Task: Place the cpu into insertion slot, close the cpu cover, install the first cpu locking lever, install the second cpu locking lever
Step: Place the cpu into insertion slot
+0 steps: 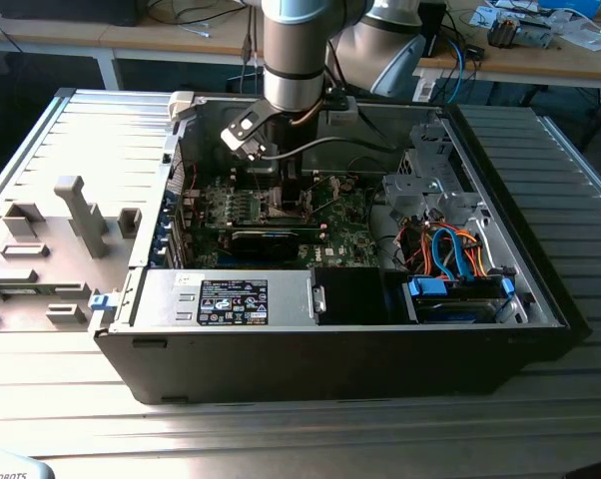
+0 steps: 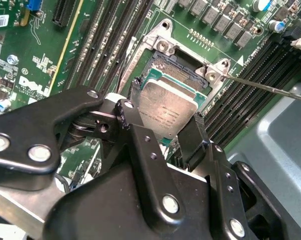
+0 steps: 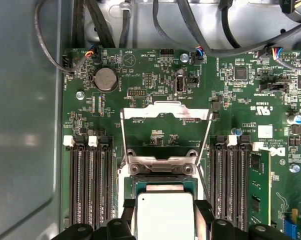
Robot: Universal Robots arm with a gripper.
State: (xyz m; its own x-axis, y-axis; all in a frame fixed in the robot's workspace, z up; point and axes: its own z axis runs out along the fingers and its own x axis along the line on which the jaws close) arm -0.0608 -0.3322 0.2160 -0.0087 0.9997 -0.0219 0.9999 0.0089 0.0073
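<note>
My gripper (image 2: 166, 116) is down inside the open computer case, over the green motherboard (image 1: 335, 215). Its black fingers (image 2: 132, 97) press on two opposite edges of the cpu (image 2: 168, 102), a flat square chip with a dull silver top. The cpu lies level at the insertion slot (image 2: 166, 64); whether it is fully seated I cannot tell. In the first wrist view the cpu (image 3: 163, 217) sits between the fingertips (image 3: 203, 209), and the cpu cover (image 3: 165, 111) stands swung up and open behind the slot (image 3: 163, 181). A thin lever rod (image 2: 270, 87) sticks out beside the socket.
Black memory slots (image 3: 90, 185) run along both sides of the socket. A long black card (image 1: 266, 239) lies across the board in front of the socket. Cables and drives (image 1: 455, 269) fill the case at the exterior view's right. A grey fixture plate (image 1: 51, 249) lies outside at the left.
</note>
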